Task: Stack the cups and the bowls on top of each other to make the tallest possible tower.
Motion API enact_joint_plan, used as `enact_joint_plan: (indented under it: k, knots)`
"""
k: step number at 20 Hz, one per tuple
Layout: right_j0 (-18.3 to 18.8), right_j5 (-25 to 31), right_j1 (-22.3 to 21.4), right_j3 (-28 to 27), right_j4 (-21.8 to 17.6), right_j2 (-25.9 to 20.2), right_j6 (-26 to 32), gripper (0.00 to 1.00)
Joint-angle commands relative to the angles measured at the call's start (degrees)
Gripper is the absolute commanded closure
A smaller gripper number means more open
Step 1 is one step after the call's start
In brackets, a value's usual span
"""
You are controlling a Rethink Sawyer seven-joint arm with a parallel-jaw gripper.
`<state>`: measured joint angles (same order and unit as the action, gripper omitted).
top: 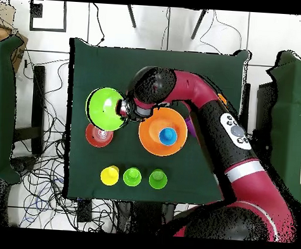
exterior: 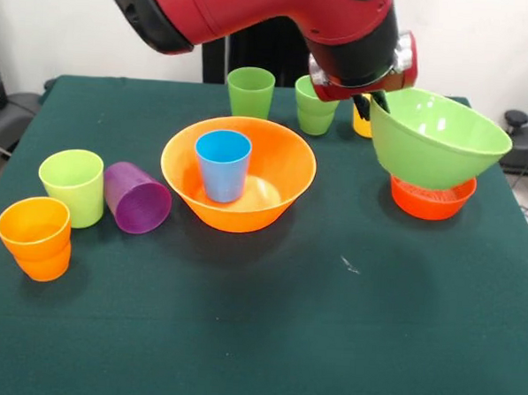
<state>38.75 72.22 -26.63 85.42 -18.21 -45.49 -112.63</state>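
Tool (exterior: pixel 375 101) pinches the near-left rim of the lime bowl (exterior: pixel 440 140), fingers closed on its wall, one inside and one outside; the bowl hangs tilted, its mouth turned up and to the right, just above the red bowl (exterior: pixel 432 199), though whether the two touch I cannot tell; the red bowl sits on the green tabletop (exterior: pixel 327 342) at the right; the orange bowl (exterior: pixel 274 176) stands at the centre with a blue cup (exterior: pixel 222 164) upright inside it; at the left a purple cup (exterior: pixel 136 198) lies on its side beside an upright lime cup (exterior: pixel 72 186) and an orange cup (exterior: pixel 36 237); at the far edge stand two green cups (exterior: pixel 250 91) (exterior: pixel 315 107) and a yellow cup (top: pixel 109 175), mostly hidden in the front view.
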Motion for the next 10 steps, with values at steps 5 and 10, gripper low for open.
enact_joint_plan:
  k: [5,10]
  knots:
    - [2.2,2.5,-0.1,6.6,0.9,-6.9,14.9,1.0]
    - [2.3,2.3,0.9,5.8,0.5,-7.5,13.7,1.0]
